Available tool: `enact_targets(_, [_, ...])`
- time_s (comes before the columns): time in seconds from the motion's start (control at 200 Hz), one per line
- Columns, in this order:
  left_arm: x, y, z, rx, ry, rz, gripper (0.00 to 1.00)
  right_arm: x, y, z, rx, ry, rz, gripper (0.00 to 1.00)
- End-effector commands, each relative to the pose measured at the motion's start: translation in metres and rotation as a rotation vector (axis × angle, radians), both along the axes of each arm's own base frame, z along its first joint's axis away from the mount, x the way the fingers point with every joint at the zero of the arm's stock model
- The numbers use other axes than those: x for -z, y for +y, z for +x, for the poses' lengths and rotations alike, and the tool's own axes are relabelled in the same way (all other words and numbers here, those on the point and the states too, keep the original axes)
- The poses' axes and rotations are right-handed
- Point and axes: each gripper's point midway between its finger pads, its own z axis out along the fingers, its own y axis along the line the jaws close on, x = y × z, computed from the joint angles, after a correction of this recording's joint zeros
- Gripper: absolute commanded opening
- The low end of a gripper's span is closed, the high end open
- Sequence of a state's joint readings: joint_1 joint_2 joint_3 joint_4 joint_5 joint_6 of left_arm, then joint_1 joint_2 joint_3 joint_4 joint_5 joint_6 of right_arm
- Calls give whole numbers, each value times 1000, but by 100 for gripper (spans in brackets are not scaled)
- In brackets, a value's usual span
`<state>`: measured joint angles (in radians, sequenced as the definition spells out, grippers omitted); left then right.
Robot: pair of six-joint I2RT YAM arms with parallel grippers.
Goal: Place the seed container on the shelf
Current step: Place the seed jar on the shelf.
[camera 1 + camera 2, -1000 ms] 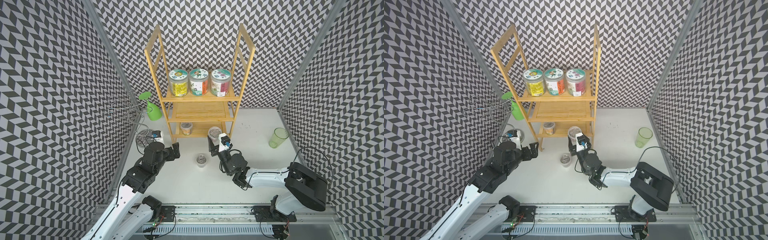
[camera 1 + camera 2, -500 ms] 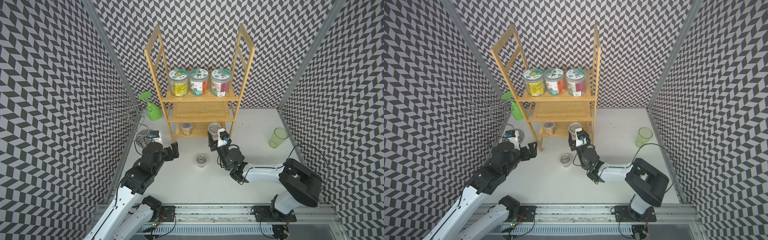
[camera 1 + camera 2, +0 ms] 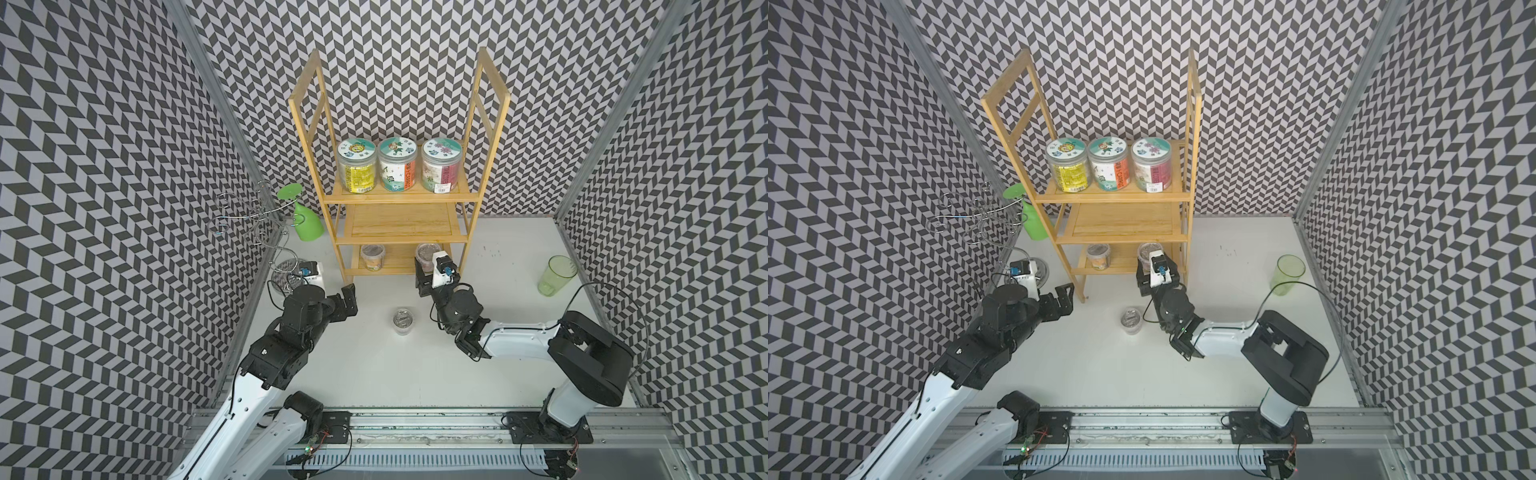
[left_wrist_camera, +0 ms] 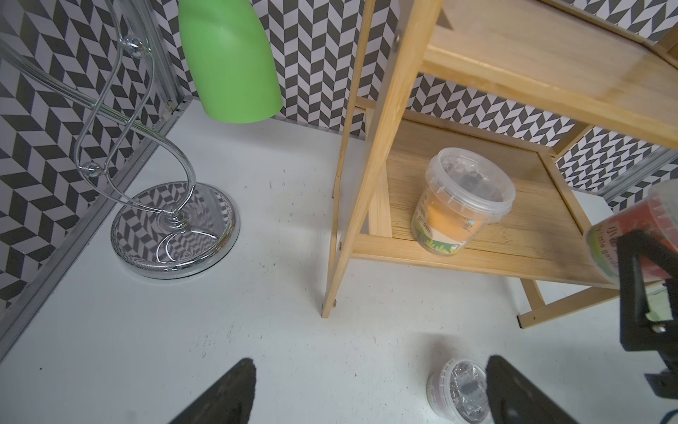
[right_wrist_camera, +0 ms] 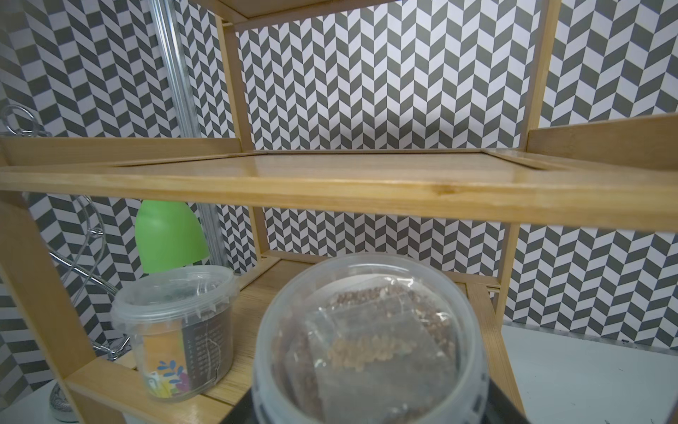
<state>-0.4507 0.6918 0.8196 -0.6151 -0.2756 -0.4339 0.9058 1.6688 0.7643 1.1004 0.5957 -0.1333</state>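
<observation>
Right hand (image 3: pixel 1155 266) apparently holds seed container (image 3: pixel 1148 251) at shelf (image 3: pixel 1121 239).

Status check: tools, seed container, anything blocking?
Left tool open, empty, over table. Right tool shut on seed container, at shelf bottom tier. Another tub there, off to the side, not blocking.

The left arm (image 3: pixel 274 357) reaches forward and low; the left tool (image 3: pixel 348 296) stands spread wide, gripping nothing; the right arm (image 3: pixel 515 341) folds at the elbow and stretches forward, wrist near level; the right tool (image 3: pixel 422 274) is clamped around the seed container (image 3: pixel 425 252).
</observation>
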Motion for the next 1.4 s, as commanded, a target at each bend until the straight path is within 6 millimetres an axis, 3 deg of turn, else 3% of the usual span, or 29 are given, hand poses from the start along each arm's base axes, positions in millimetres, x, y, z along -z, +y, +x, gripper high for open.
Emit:
enact_targets(0.0, [-15, 3, -1, -3, -35, 5, 98, -16, -5, 5, 27, -35, 62, 65])
enact_targets(1.397, [-13, 6, 0, -10, -44, 10, 98, 7, -15, 59, 169, 10, 67, 67])
